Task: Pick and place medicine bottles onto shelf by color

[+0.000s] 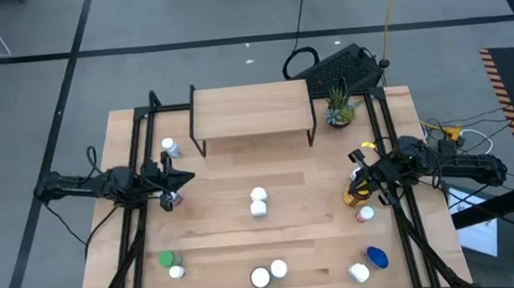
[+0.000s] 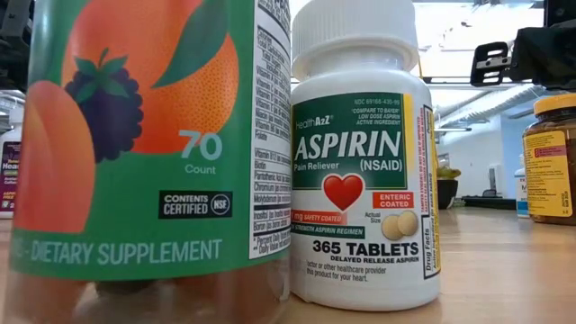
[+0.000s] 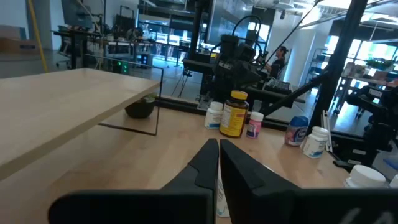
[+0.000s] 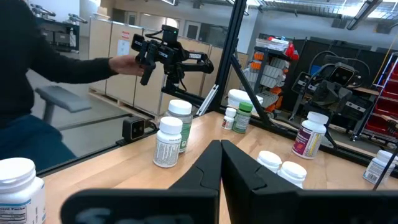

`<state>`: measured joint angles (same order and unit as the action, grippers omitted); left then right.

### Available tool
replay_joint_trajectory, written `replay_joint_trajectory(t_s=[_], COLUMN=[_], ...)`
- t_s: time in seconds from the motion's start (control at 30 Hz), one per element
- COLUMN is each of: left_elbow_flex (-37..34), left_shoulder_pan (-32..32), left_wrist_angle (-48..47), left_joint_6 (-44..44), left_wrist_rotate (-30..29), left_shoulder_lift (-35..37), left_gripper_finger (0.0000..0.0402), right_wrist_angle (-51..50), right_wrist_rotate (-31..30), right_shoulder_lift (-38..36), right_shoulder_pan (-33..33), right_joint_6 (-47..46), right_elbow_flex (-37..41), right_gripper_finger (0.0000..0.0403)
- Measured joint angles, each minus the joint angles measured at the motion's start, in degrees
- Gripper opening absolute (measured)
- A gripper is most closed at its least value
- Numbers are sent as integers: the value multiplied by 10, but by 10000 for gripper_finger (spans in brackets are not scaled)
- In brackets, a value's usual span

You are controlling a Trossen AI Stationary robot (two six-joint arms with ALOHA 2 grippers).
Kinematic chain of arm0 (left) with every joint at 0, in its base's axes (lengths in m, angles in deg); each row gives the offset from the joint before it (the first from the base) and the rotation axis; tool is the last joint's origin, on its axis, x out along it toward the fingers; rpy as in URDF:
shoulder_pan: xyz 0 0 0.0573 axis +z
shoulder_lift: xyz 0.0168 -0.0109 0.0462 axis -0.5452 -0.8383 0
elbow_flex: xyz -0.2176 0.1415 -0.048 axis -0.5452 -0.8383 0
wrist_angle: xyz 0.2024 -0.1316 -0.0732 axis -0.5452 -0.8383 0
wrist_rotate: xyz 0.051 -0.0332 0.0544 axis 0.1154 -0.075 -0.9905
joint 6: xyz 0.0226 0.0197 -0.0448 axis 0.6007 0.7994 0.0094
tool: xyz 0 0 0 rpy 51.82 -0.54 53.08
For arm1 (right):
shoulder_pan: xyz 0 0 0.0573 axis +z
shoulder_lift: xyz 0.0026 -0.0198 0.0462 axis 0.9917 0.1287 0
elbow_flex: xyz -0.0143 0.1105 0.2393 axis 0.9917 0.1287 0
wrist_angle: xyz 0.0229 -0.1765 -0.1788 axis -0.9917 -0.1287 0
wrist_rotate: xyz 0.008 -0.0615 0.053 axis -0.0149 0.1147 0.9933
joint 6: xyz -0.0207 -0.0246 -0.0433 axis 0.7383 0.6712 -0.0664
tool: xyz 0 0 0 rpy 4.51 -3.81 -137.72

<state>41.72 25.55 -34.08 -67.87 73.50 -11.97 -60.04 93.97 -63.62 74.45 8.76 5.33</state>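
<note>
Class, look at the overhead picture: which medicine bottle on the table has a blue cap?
The blue-capped bottle near the table's front right corner, beside a white bottle. Every other cap there looks white, green, yellow or pink.

**Arm pose: both grippers closed, nothing held**

Left arm reaches in from 9 o'clock, forearm level, left gripper [image 1: 184,178] pointing toward 3 o'clock, fingers [image 3: 208,163] pressed together. Right arm enters from 3 o'clock, elbow folded, right gripper [image 1: 355,158] pointing toward 9 o'clock, fingers [image 4: 212,163] closed tip to tip. Both empty.
</note>
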Motion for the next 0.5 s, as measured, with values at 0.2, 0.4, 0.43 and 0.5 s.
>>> replay_joint_trajectory(t_s=[0.2,0.4,0.43,0.5], left_elbow_flex=[0,0,0,0], left_shoulder_pan=[0,0,0,0], left_wrist_angle=[0,6,8,10], left_joint_6=[4,3,3,2], left_wrist_rotate=[-2,-3,-3,-3], left_shoulder_lift=[0,0,0,0], left_gripper_finger=[17,17,17,17], right_wrist_angle=[3,8,7,8], right_wrist_rotate=[-5,-88,-94,-108], right_shoulder_lift=[0,0,0,0], right_shoulder_pan=[0,0,0,0], right_joint_6=[0,0,-2,-4], right_elbow_flex=[0,0,0,0], right_gripper_finger=[0,0,0,0])
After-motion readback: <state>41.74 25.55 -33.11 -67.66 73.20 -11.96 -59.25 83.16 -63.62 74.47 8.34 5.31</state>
